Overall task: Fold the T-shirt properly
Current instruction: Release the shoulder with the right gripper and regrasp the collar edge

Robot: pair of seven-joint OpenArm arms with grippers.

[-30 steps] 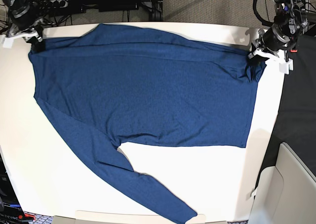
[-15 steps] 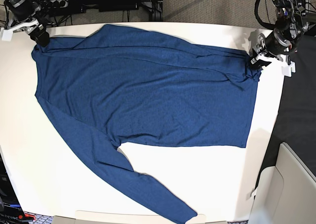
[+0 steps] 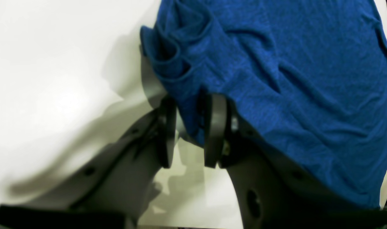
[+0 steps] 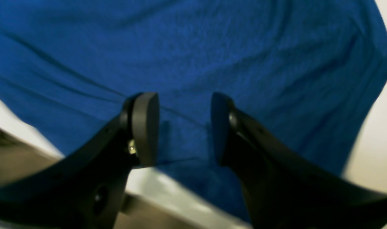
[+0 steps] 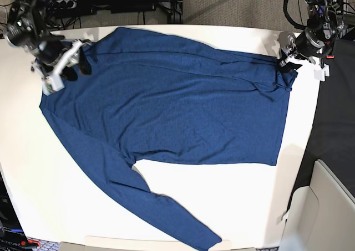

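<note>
The dark blue T-shirt (image 5: 177,107) lies spread flat on the white table (image 5: 33,168), one long sleeve (image 5: 161,206) running toward the front edge. My left gripper (image 5: 284,62) is at the shirt's far right corner. In the left wrist view it (image 3: 190,133) is partly open around a bunched fold of the shirt (image 3: 292,79). My right gripper (image 5: 75,69) hovers over the shirt's upper left part. In the right wrist view it (image 4: 183,127) is open and empty, with blue fabric (image 4: 212,47) below its fingers.
Cables and a power strip (image 5: 111,1) lie behind the table's back edge. A pale box (image 5: 327,206) stands off the table at the right front. A dark surface (image 5: 333,123) borders the table's right edge.
My right gripper has let go of the shirt's far left corner, opened, and moved right and forward over the fabric. My left gripper has loosened its grip on the right corner.
</note>
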